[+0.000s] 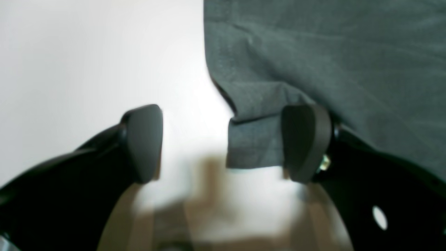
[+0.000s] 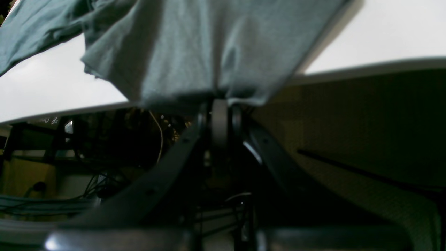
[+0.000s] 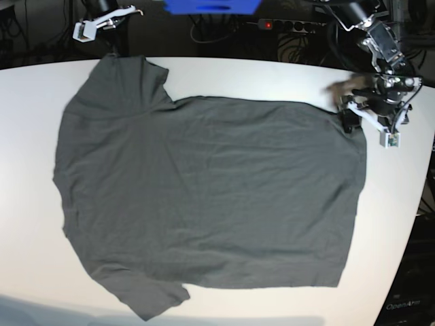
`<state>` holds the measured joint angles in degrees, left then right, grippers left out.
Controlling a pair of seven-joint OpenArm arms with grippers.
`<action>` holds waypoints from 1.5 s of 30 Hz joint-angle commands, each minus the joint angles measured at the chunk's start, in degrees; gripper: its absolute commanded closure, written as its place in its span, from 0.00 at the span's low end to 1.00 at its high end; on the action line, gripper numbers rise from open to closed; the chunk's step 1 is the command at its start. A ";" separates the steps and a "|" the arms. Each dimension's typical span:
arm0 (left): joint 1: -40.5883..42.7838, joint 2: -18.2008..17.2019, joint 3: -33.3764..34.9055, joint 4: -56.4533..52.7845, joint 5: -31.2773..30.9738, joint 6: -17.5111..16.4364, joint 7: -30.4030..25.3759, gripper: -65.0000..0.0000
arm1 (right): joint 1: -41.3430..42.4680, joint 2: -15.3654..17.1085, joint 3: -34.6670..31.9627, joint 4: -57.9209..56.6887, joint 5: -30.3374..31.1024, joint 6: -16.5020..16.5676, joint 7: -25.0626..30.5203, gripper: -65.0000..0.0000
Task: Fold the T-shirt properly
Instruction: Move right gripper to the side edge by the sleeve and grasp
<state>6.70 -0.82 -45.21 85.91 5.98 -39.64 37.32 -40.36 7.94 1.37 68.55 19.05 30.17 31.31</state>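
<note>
On the white tabletop (image 3: 27, 136): one dark grey T-shirt (image 3: 204, 197), spread flat and unfolded, sleeves toward the base view's left, hem toward its right; long axis runs left to right across that view.

Left gripper (image 1: 223, 143): fingers (image 1: 144, 141) spread wide, holding nothing. A hem corner of the shirt lies between them, just beside the far finger; whether it touches the cloth cannot be told. This arm sits at the hem's far corner and appears the nearer one for the next pinch.

Right gripper (image 2: 219, 108): fingers pressed shut on an edge of the T-shirt, cloth bunched at the tips, near the tabletop's rim.

Surface: smooth, pale, curved edge. Room: dim, with cables (image 3: 224, 27) and frames behind.
</note>
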 commanded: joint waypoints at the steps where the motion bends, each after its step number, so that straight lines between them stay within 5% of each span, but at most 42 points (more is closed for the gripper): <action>1: 0.29 -0.10 0.07 0.20 2.15 -0.36 2.55 0.20 | -0.65 0.54 0.08 0.50 0.60 0.90 1.53 0.99; 12: 0.38 1.39 0.07 0.11 2.68 -0.36 2.55 0.22 | -0.65 0.54 0.08 0.50 0.60 0.90 1.53 0.99; 21: -0.06 1.39 0.07 0.03 2.68 -0.36 2.90 0.84 | -0.83 0.54 0.08 0.50 0.60 0.90 1.53 0.99; 24: -0.15 1.39 0.07 -0.94 2.68 -0.36 2.90 0.92 | -0.83 0.54 0.08 0.50 0.60 0.90 1.53 0.99; 45: 0.20 1.30 -0.28 -1.64 2.33 -0.36 2.90 0.96 | -1.97 0.63 0.26 1.47 0.51 0.90 3.90 0.99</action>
<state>6.11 0.14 -45.58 84.53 5.96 -39.64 35.99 -41.34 8.08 1.32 69.23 19.00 30.20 33.06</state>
